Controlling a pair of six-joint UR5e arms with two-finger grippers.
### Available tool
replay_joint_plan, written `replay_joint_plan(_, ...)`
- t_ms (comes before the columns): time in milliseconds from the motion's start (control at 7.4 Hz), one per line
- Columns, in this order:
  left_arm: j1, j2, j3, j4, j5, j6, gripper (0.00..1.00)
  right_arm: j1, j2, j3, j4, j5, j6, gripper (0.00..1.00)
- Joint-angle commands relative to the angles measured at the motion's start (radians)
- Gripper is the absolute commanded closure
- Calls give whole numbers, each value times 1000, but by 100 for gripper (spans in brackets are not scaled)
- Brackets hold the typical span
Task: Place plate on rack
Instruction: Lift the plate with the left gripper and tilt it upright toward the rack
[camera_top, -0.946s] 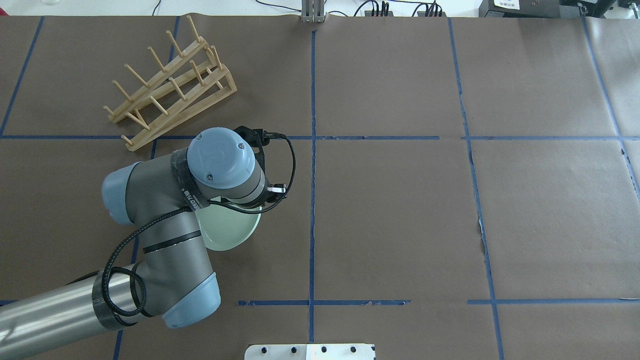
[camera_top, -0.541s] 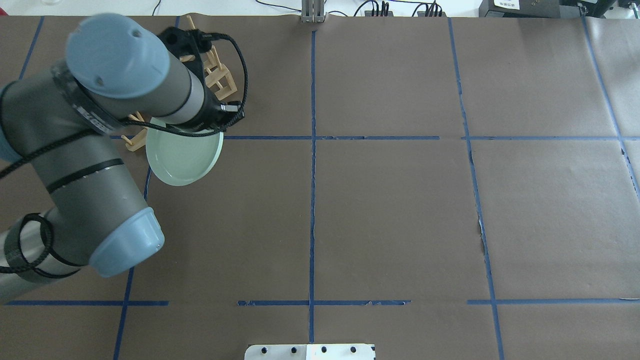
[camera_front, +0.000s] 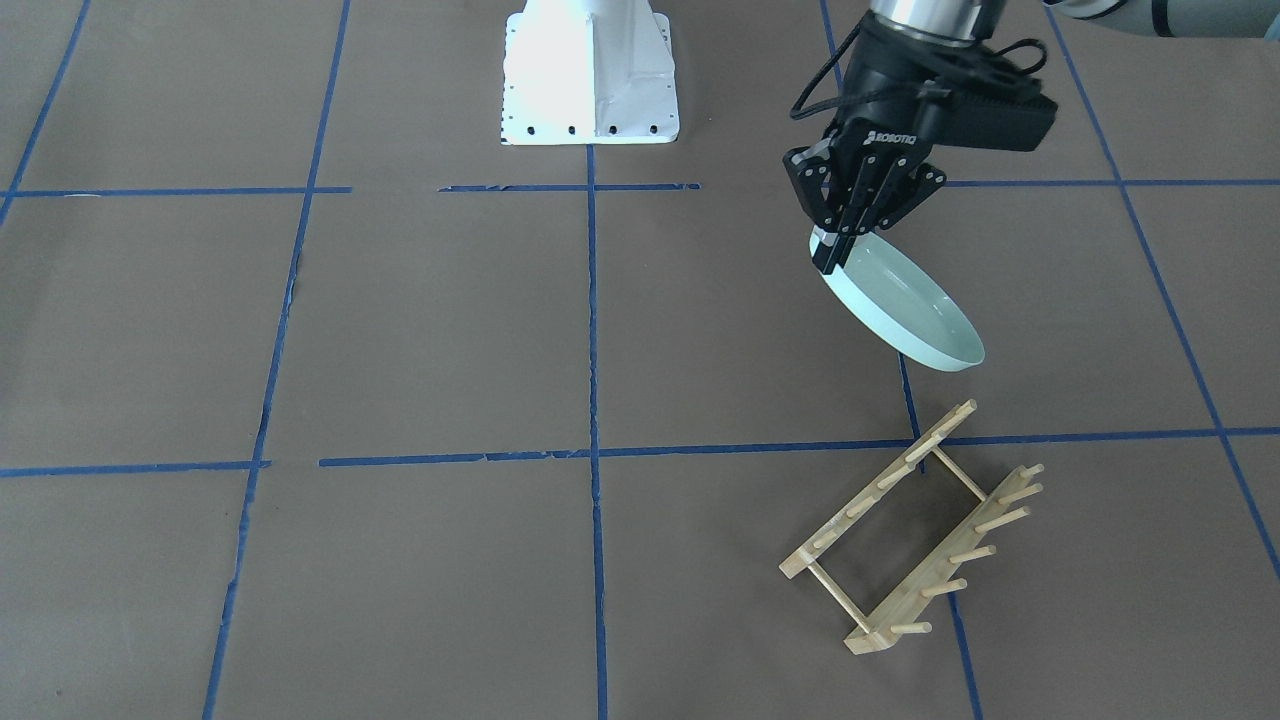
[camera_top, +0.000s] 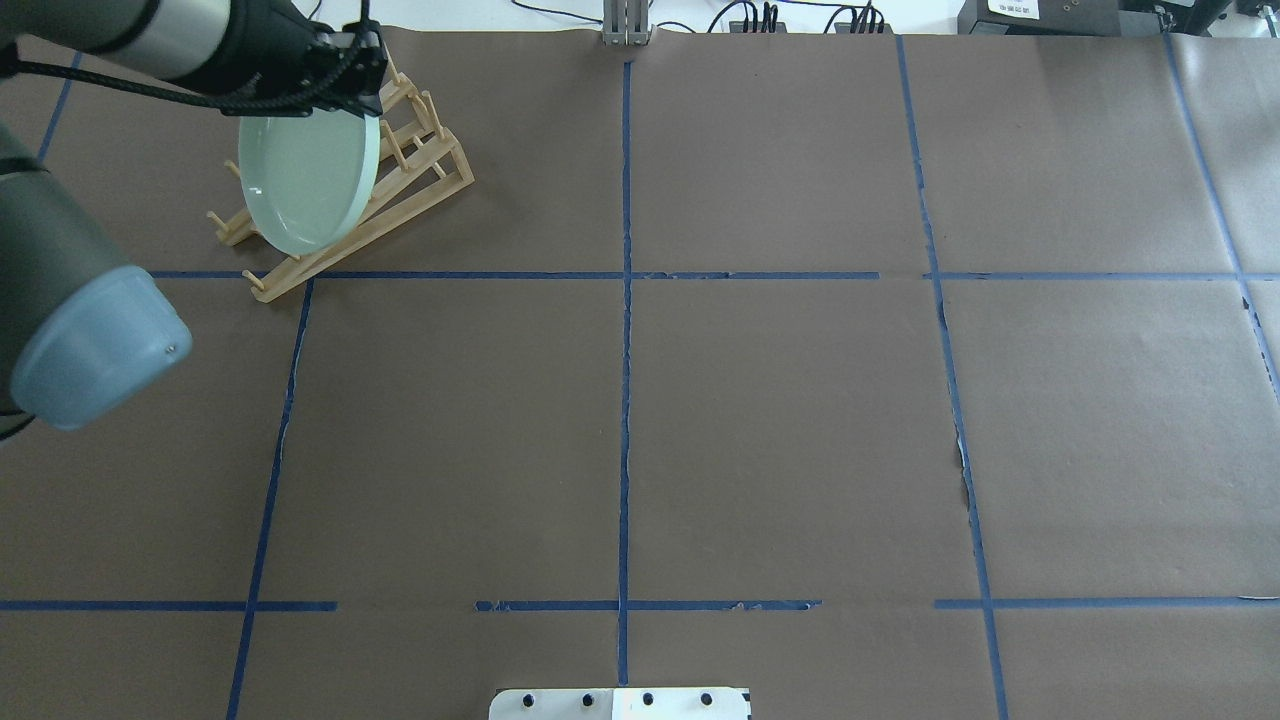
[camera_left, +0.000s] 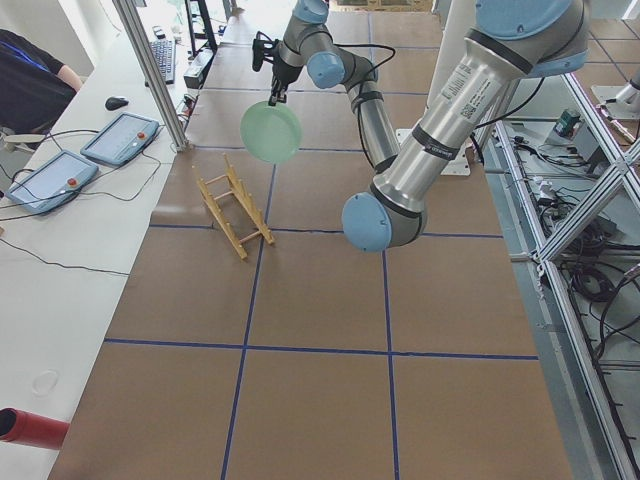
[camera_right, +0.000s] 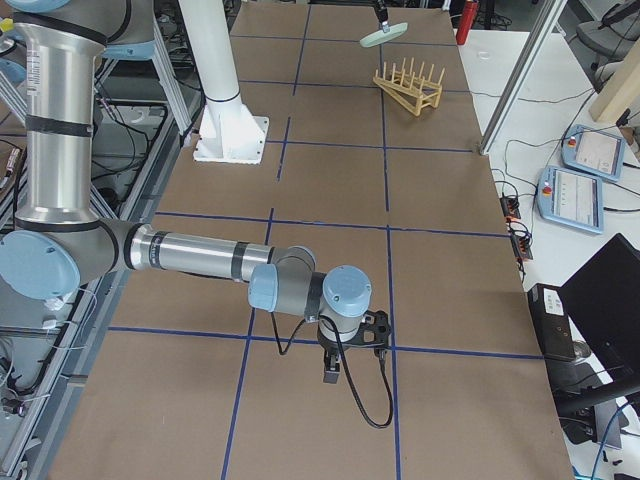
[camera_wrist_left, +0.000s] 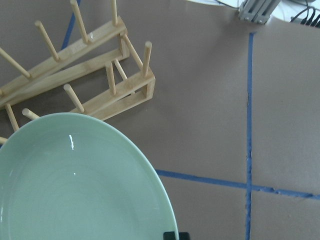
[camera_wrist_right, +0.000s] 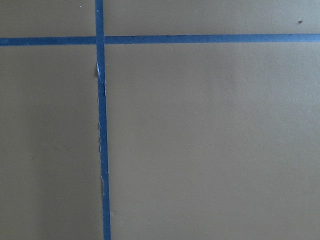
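The pale mint-green plate (camera_front: 905, 305) hangs tilted in the air, gripped at its rim by my left gripper (camera_front: 835, 250), which is shut on it. The light wooden rack (camera_front: 915, 530) stands on the table below and just beyond the plate, with nothing on its pegs. In the overhead view the plate (camera_top: 305, 180) overlaps the rack (camera_top: 425, 170). The left wrist view shows the plate (camera_wrist_left: 75, 185) close up over the rack (camera_wrist_left: 120, 95). My right gripper (camera_right: 332, 372) shows only in the exterior right view, low over the table; it is open.
Brown paper with blue tape lines (camera_top: 625, 300) covers the table. The white robot base plate (camera_front: 588, 75) sits at the near edge. Tablets (camera_left: 120, 138) and cables lie on the side bench beyond the rack's end of the table.
My left arm lifted the plate off the table near the middle left, carried it toward the far left and tipped it more upright over the rack.
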Motion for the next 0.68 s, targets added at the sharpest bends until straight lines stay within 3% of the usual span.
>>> replay_joint_plan(0,-135,53,16,-215,-161,-28,100,-1,0,0,0,0,0,0)
replay_joint_plan(541,-181,113,273,-904,-208,-446,100,-1,0,0,0,0,0,0)
